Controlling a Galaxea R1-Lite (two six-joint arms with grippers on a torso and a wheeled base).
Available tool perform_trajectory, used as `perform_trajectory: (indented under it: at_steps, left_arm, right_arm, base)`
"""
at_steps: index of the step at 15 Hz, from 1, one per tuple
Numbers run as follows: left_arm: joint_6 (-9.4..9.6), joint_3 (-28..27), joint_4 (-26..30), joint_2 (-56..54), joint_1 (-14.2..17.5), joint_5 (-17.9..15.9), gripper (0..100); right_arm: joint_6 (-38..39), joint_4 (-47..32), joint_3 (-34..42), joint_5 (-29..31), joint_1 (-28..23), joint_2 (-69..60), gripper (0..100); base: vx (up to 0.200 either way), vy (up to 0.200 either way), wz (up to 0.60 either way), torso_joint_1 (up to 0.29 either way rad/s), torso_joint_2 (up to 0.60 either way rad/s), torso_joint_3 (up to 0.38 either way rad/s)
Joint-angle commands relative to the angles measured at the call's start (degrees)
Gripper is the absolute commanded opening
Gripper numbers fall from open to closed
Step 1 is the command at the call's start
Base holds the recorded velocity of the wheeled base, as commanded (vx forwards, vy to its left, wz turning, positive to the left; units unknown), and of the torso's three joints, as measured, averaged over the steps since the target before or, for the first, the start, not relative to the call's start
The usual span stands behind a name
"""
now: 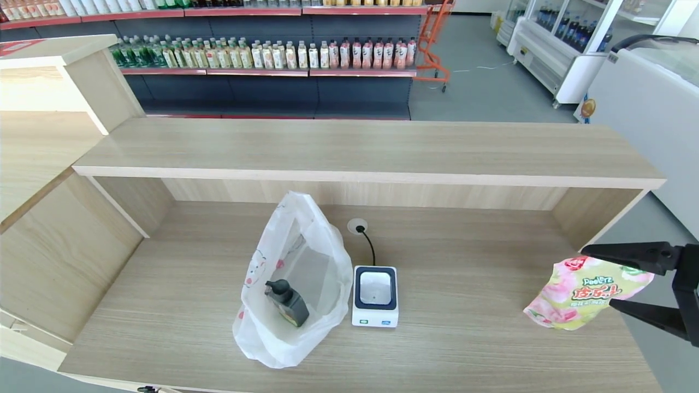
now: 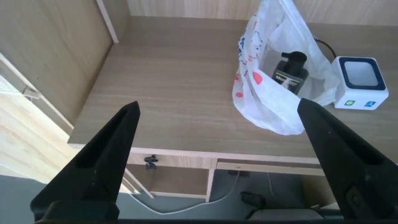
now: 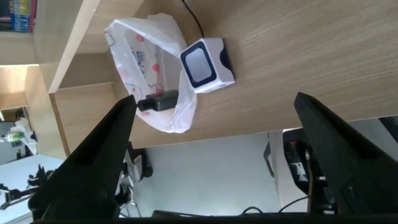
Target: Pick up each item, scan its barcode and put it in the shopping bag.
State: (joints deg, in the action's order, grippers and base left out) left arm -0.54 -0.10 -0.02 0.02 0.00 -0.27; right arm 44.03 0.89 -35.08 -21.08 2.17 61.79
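- Bench – pale wood-grain work surface set below a raised ledge of the same wood.
- Shopping bag – thin white plastic with small pink-and-red print, standing open left of centre on the bench, its mouth slumped toward the front.
- Pump bottle – dark, with a black pump head, lying tilted inside the shopping bag.
- Scanner – white box with a dark-framed window facing up, just beside the bag on its right. A black cable runs from its back to a round port in the bench.
- Pouch – pink, green and yellow floral pack at the right end of the bench.
- Right tool – jaws spread wide, nothing gripped. In the head view its black fingers bracket the pouch, the upper one crossing the pouch's top; contact cannot be judged.
- Left tool – jaws spread wide and empty, above the bench's front left edge, well apart from the bag.
- Shelves of bottles – in the room behind the ledge.
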Motion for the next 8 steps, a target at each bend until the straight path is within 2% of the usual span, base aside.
perform_trajectory:
  at_steps: [1,3,6,8]
  left_arm:
    - [-0.17,0.0,-0.1,0.0,0.0,0.0,100]
    - [0.10,0.0,-0.1,0.0,0.0,0.0,100]
    - [0.27,0.0,-0.1,0.0,0.0,-0.1,100]
    - [0.27,0.0,-0.1,0.0,0.0,-0.1,100]
  right_arm:
    - [2.2,-0.2,-1.6,0.1,-0.1,-0.4,100]
    - [6.2,-2.4,-5.0,0.2,-1.8,0.1,100]
    - [7.9,-6.3,-9.1,2.4,-7.3,3.0,100]
    - [9.4,-6.2,-13.3,3.0,-14.2,7.6,100]
  base:
    - [-0.200,0.000,0.00,0.002,0.01,0.002]
    - [-0.200,0.000,0.00,0.017,0.01,-0.002]
    - [0.000,0.000,0.00,0.000,0.00,0.000]
    - [0.000,-0.200,0.00,-0.005,0.00,0.005]
